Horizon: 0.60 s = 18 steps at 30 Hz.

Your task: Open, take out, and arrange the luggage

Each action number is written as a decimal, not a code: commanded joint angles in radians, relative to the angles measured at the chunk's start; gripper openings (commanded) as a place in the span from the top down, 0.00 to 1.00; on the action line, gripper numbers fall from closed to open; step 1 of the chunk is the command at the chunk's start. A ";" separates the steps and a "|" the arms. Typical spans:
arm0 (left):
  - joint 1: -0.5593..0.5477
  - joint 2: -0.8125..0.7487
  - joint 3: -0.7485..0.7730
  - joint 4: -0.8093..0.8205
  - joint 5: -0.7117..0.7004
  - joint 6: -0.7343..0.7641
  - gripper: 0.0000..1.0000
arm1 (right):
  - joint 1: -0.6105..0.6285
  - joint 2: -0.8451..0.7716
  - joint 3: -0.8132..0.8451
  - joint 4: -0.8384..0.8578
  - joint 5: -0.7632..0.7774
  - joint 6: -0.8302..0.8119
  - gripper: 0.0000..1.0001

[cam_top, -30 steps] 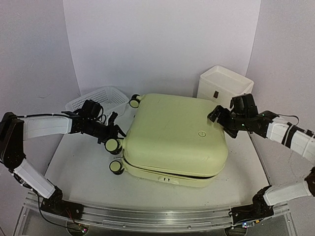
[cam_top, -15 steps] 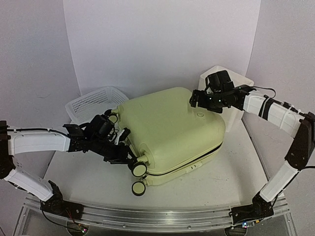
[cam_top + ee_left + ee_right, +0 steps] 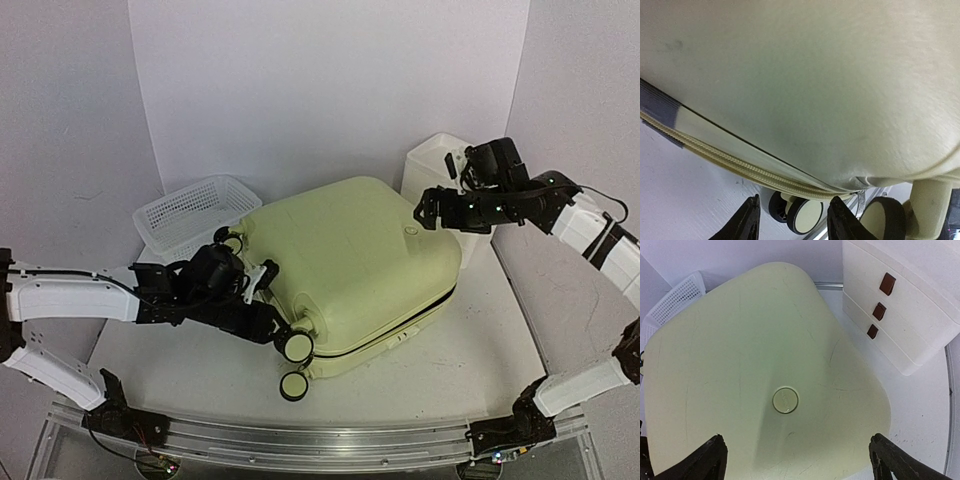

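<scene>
Pale yellow-green hard-shell luggage (image 3: 350, 270) is lying flat on white desk (image 3: 170, 350), long axis diag.: one corner just beside white three-drawer box (image 3: 440, 165), black-and-cream wheels (image 3: 296, 346) pointing away from it. Left fingers (image 3: 747, 220) are standing part-open at wheel end, gripping nothing. Right fingers (image 3: 710, 460) are standing wide apart over luggage near box, empty.

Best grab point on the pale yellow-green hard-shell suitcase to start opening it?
Probably what looks like a small metal zipper pull beside the black-and-cream wheels, approached low from the near-left. The pale yellow-green hard-shell suitcase lies flat and zipped; its top is domed, smooth and too broad for jaws.
</scene>
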 commanded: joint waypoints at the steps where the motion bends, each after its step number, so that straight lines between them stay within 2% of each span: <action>1: -0.023 -0.185 -0.085 0.084 -0.167 0.088 0.52 | 0.015 -0.037 -0.049 0.023 -0.136 -0.041 0.02; 6: -0.025 -0.373 -0.216 0.111 -0.228 0.136 0.52 | 0.050 -0.051 -0.097 0.076 -0.235 -0.043 0.03; 10: -0.025 -0.482 -0.326 0.136 -0.260 0.175 0.54 | 0.130 -0.026 -0.097 0.055 -0.182 -0.010 0.04; 14: -0.025 -0.521 -0.399 0.183 -0.285 0.194 0.54 | 0.195 -0.024 -0.115 0.054 -0.160 0.043 0.04; 18: -0.030 -0.522 -0.504 0.358 -0.229 0.247 0.54 | 0.233 -0.040 -0.139 0.055 -0.130 0.077 0.04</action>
